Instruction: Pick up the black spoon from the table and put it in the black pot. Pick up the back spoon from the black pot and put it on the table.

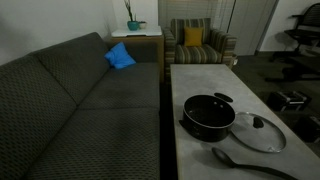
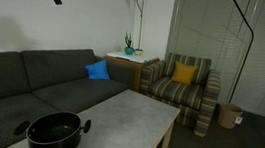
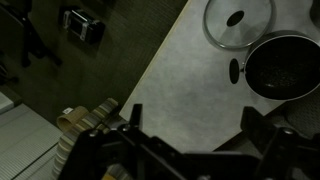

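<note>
Table (image 1: 200, 80) as base, pot (image 1: 208, 116) upright and uncovered near one end, probably left open for loading. Beside the pot, glass lid (image 1: 258, 132) flat on the top; close by the pot on that same side, spoon (image 1: 250, 162) lying flat, not yet picked up. High above the pot and off to one side, gripper (image 3: 190, 135) empty, jaws wide apart, likely poised for the descent.

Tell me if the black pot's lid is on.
Off: the glass lid lies on the table beside the uncovered black pot.
</note>
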Tool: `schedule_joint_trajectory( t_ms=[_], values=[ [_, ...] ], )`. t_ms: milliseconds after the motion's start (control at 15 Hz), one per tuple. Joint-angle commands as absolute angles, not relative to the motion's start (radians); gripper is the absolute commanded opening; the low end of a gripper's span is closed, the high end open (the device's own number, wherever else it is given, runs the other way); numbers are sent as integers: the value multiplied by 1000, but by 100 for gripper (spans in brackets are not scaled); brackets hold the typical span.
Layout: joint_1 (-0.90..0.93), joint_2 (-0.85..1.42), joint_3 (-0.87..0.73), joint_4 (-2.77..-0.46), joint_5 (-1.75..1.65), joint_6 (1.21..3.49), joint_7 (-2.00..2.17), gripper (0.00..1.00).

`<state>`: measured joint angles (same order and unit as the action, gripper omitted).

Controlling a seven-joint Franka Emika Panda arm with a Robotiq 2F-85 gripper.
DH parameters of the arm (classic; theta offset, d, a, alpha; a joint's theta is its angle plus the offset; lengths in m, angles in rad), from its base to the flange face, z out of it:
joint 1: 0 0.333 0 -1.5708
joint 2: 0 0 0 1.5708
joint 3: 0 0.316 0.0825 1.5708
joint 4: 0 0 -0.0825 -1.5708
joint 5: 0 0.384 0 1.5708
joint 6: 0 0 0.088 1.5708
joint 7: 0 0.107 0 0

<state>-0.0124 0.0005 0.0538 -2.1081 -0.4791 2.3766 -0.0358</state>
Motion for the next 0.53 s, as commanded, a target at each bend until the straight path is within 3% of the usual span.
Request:
schedule_joint_trajectory(
  t_ms=[0, 200, 467],
  values=[
    [6, 168, 41, -2023, -501, 2468, -136, 100],
    [14, 283, 43, -1983, -464, 2516, -207, 100],
    [29, 241, 27, -2022, -471, 2502, -156, 100]
  ],
)
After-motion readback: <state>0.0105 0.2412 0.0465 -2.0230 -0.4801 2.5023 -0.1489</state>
